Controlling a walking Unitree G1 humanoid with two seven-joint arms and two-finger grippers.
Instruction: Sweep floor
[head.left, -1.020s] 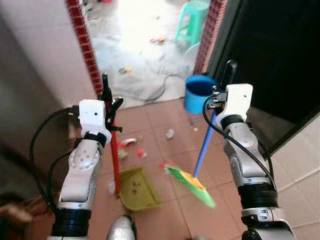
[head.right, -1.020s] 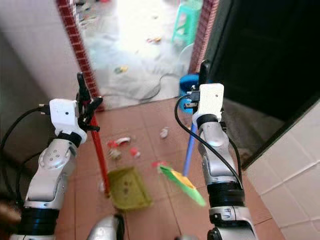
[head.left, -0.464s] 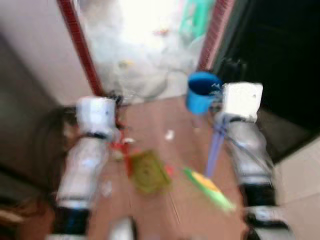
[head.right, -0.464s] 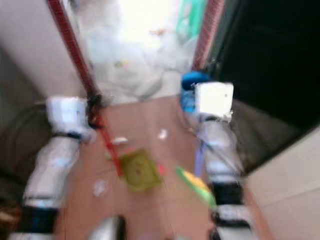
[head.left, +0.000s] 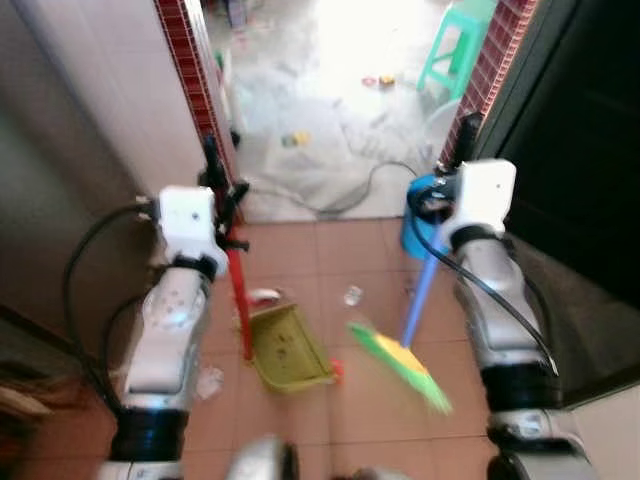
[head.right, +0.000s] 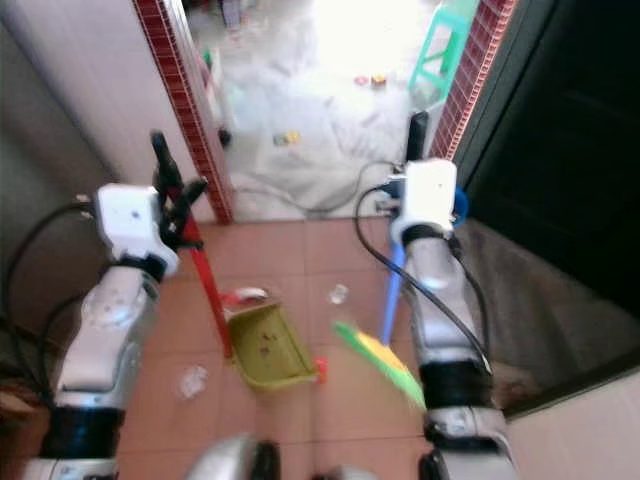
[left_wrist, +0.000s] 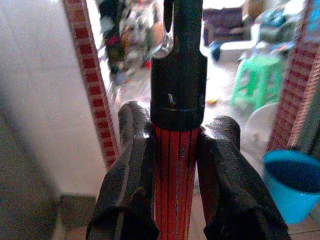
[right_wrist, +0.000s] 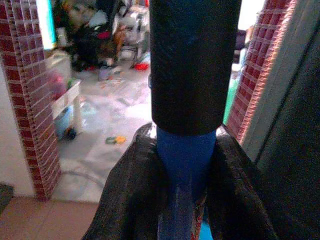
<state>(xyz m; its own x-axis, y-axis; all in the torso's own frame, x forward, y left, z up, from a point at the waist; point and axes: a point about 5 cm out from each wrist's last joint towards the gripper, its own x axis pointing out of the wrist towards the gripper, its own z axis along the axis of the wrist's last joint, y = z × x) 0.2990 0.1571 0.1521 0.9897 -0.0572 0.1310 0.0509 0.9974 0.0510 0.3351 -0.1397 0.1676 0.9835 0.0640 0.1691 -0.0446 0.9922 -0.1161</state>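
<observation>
Left gripper (left_wrist: 175, 165) pinches the dustpan (head.left: 290, 350) handle, right gripper (right_wrist: 186, 165) the broom (head.left: 400, 360); scraps (one white piece (head.left: 352, 296)) remain unswept.

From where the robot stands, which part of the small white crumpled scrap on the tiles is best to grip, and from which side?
Grip the white scrap across its raised crumpled folds, coming straight down from above. It lies low on the tiles between the dustpan and broom head, so a side approach seems awkward. Both grippers hold handles now.

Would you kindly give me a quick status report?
Left gripper shut on red dustpan handle; right gripper shut on blue broom handle. Litter ahead of dustpan. Blue bucket near doorway.
</observation>
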